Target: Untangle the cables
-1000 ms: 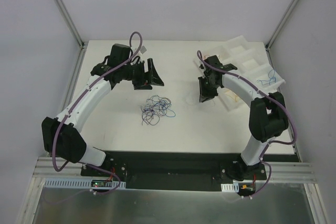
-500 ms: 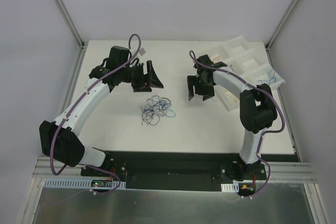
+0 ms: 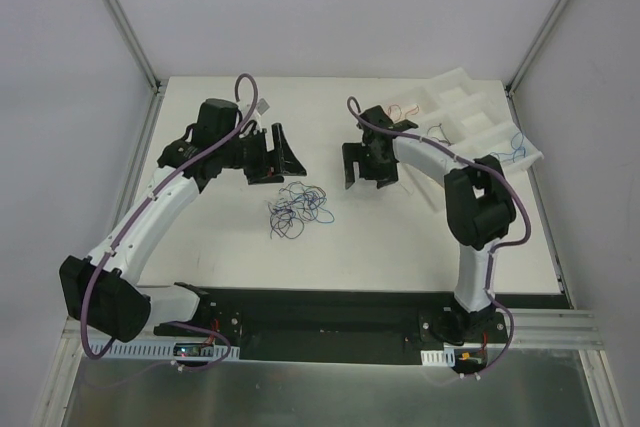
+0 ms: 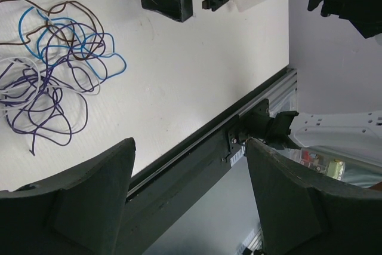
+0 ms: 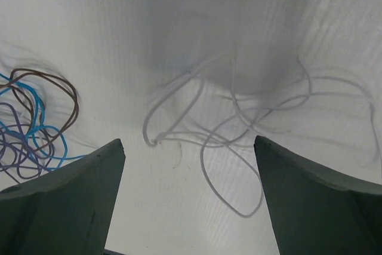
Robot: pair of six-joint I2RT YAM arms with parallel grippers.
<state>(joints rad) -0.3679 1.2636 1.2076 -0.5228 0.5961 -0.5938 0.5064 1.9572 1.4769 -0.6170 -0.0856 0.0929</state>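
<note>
Right gripper (image 3: 367, 171) spread wide — left gripper (image 3: 272, 155) spread too — tangled cables (image 3: 298, 209) lie near both.

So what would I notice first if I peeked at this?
A scribbly tangle of blue, purple and brown cables in the middle of the white table. The left gripper and right gripper hang open just beyond it, and a white tray sits at the far right corner.

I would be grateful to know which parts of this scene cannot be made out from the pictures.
Tangle of cables: top view, too small to trace single strands.
Same tangle, right wrist view: cut off by the left edge and a finger.
Pale wires: right wrist view, faint against the white table; ends unclear.
Wires in the tray: top view, too small to count.
</note>
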